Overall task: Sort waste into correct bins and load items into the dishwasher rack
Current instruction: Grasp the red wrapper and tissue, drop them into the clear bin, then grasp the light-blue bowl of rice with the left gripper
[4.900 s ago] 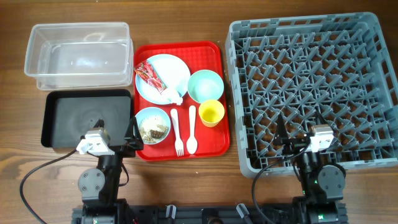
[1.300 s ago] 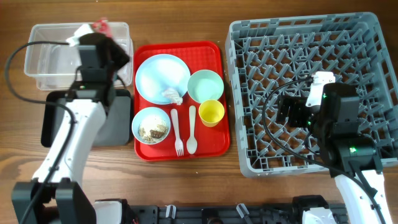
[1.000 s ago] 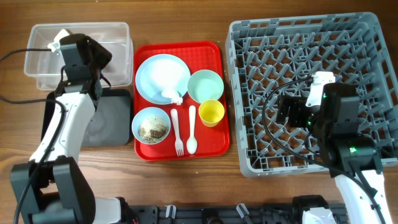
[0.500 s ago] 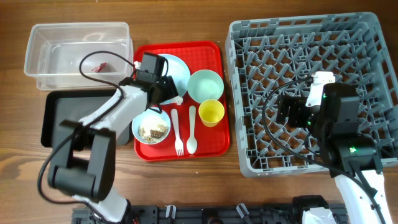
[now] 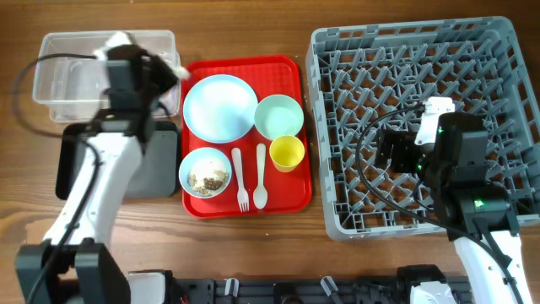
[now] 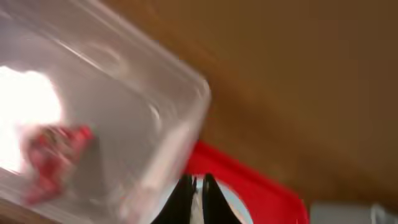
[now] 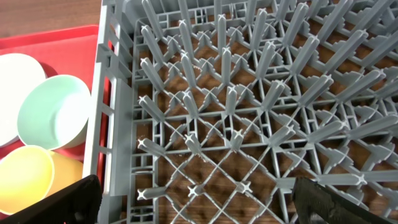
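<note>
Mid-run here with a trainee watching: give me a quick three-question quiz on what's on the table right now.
1. True or false: the dishwasher rack already holds a dish.
2. The red wrapper lies in: A) the clear tub, B) the black tray, C) the blue plate.
3. Fill in: the food scraps sit in the ___ bowl.
Key: 1 false; 2 A; 3 light blue.
</note>
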Tool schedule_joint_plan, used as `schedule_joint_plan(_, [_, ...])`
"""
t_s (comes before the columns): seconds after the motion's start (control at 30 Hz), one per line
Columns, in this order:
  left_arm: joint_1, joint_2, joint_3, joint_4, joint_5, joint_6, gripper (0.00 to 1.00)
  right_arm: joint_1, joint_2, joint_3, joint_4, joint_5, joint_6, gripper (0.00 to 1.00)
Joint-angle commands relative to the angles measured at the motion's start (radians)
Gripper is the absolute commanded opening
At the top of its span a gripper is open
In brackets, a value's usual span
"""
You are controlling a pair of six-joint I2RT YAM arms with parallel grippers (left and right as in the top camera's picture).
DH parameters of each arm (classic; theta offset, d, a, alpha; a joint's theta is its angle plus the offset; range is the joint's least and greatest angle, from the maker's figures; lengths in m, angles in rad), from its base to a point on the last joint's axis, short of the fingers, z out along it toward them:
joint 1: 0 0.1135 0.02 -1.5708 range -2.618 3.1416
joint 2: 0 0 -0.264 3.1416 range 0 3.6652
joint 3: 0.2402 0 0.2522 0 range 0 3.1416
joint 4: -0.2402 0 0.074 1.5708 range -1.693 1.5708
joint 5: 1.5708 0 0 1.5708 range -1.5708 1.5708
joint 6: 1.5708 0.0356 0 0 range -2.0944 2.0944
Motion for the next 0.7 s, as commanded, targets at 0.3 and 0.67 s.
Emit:
schedule_joint_plan(0.3, [0.202, 0.021, 0.001, 0.072, -0.037, 0.032, 0.63, -0.003, 0.002, 0.023, -0.005, -0.021, 0.012, 1.0])
schedule_joint_plan(0.67, [-0.318, -0.047, -0.001, -0.659, 0.034, 0.031, 0.75, -0.003, 0.002, 0.023, -0.005, -0.021, 0.012, 1.0])
